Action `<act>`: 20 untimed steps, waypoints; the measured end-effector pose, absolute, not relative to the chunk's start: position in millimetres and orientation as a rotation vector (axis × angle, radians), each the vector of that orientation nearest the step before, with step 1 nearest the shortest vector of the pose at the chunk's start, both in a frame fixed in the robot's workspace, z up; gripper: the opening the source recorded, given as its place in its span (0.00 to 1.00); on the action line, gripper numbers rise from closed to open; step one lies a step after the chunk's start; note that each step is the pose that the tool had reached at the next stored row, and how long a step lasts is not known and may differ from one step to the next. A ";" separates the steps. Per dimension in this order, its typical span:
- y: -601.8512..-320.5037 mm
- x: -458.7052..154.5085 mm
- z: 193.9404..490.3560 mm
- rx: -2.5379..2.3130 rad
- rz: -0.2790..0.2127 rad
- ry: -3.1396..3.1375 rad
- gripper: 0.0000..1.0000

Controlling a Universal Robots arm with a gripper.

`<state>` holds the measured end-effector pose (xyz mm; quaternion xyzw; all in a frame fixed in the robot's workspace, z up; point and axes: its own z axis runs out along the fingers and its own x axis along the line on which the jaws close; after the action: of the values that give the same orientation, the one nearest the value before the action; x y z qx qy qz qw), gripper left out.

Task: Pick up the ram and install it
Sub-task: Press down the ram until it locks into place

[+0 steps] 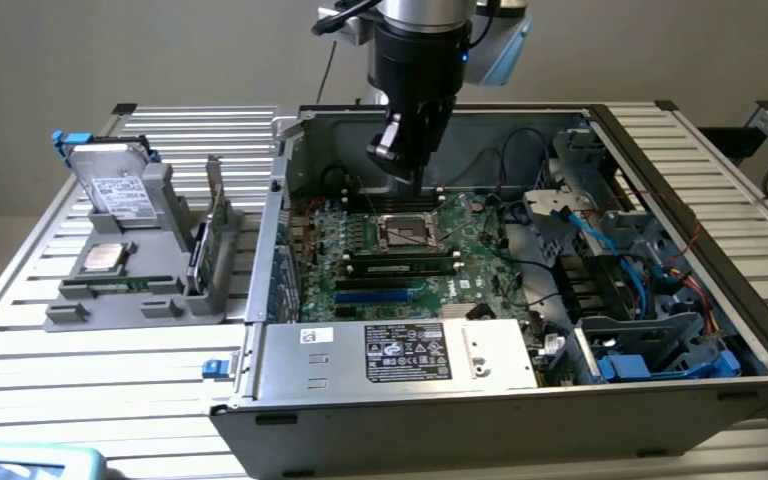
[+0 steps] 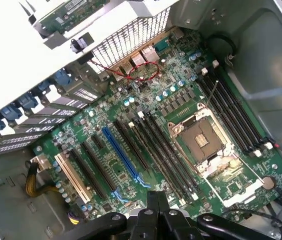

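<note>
Ram (image 1: pixel 201 255) stands on its long edge at the exterior view's left, propped in a grey holder (image 1: pixel 71 315) on the slatted table (image 1: pixel 37 345). It shares that holder with a boxy grey drive (image 1: pixel 117 185) bearing a white label. The wrist view catches another card in that holder, as a green board with dark chips and a pale label, lying beyond the perforated rear wall (image 2: pixel 126 42) of the computer case (image 1: pixel 491 420). That wall runs crosswise to the ram, some way off from it, and stands between it and the hand.

Further right, the hand (image 1: pixel 411 175) hangs inside the open case, above the motherboard (image 1: pixel 471 235) and close to the empty CPU socket (image 1: pixel 407 233). Its fingers (image 2: pixel 153 200) are pressed together and pinch nothing. The ram is well apart from it, off toward the exterior view's left and outside the case.

Just in front of the socket in the exterior view, a green stick with dark chips (image 1: pixel 398 268) sits seated in one of the long black slots. In the wrist view a blue slot (image 2: pixel 123 157) lies among the black ones, nearer the rear wall than the socket (image 2: pixel 200 140). A metal box with a printed label (image 1: pixel 398 355) covers the case's front edge, and blue and black cables (image 1: pixel 624 260) crowd the bays at the exterior view's right.
</note>
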<state>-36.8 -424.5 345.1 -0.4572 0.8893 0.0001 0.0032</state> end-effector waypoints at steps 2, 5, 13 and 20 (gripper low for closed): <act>-424.6 -36.8 345.3 -1.387 0.000 2.812 0.11; -424.6 -36.8 345.3 -1.315 0.000 2.846 0.11; -424.6 -36.8 345.3 -1.122 -0.001 2.928 0.11; -424.6 -36.8 345.3 -0.951 -0.001 2.988 0.11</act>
<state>-36.8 -424.6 345.3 -0.3034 0.9529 -0.0004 0.0030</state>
